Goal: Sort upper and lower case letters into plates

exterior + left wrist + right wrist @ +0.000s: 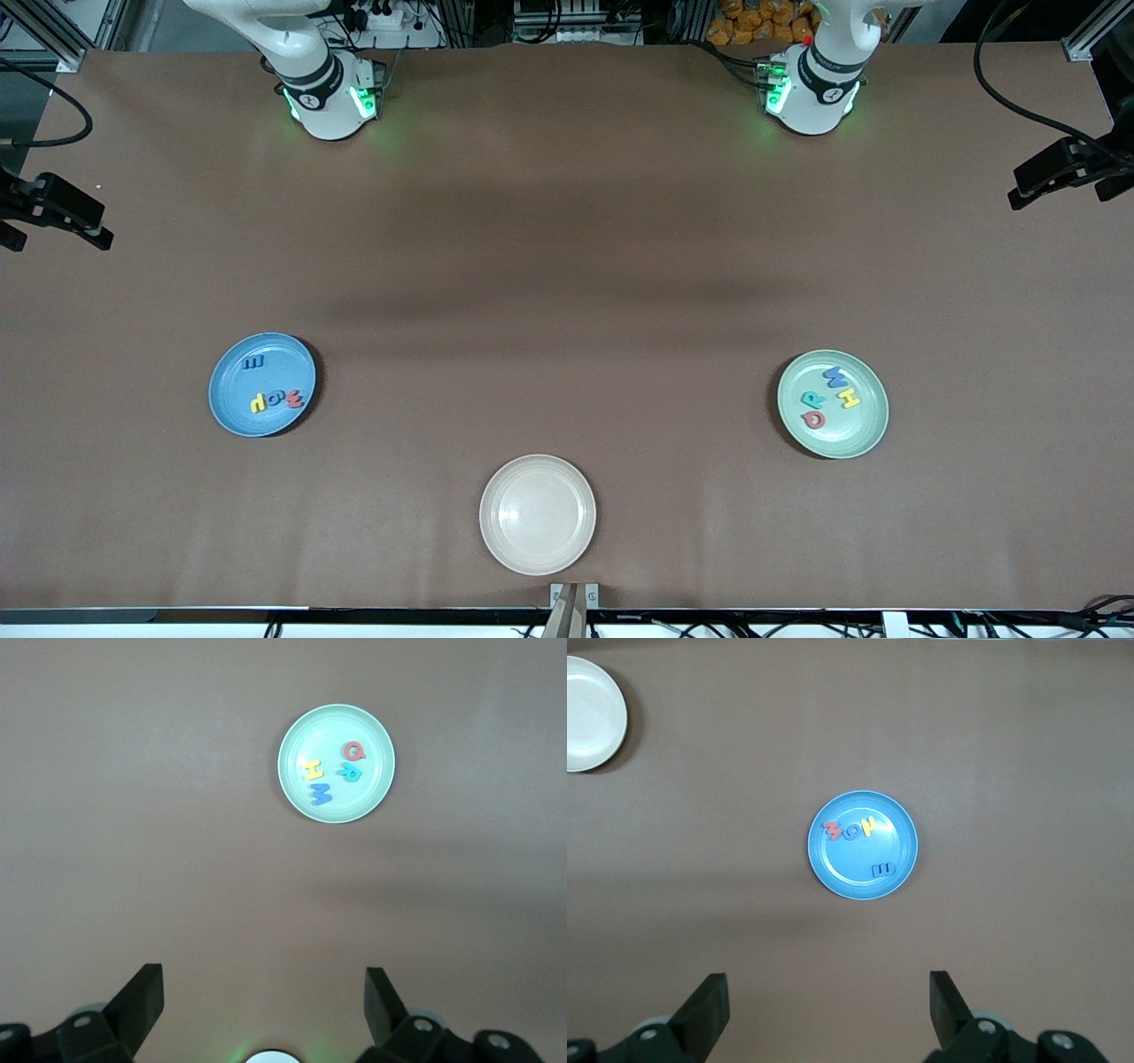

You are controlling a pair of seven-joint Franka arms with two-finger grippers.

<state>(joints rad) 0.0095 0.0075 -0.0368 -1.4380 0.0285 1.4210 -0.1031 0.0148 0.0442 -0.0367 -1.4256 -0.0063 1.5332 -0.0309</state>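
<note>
The sky blue plate (232, 390) lies toward the right arm's end of the table. It holds a blue letter (252, 363) and a row of yellow (258, 401), blue (275, 399) and red (293, 399) letters. The mint green plate (864, 427) lies toward the left arm's end. It holds a blue W (834, 377), yellow H (848, 399), teal R (811, 400) and red Q (814, 419). My left gripper (264, 992) is open and empty, high over bare table, with the green plate (372, 797) in its view. My right gripper (828, 997) is open and empty, high over bare table, with the blue plate (842, 873) in its view.
A cream plate (538, 514) with nothing in it lies between the two plates, nearer the front camera; it also shows in the right wrist view (589, 713). Both arm bases stand at the table's edge farthest from the camera. My black grippers hang over both table ends.
</note>
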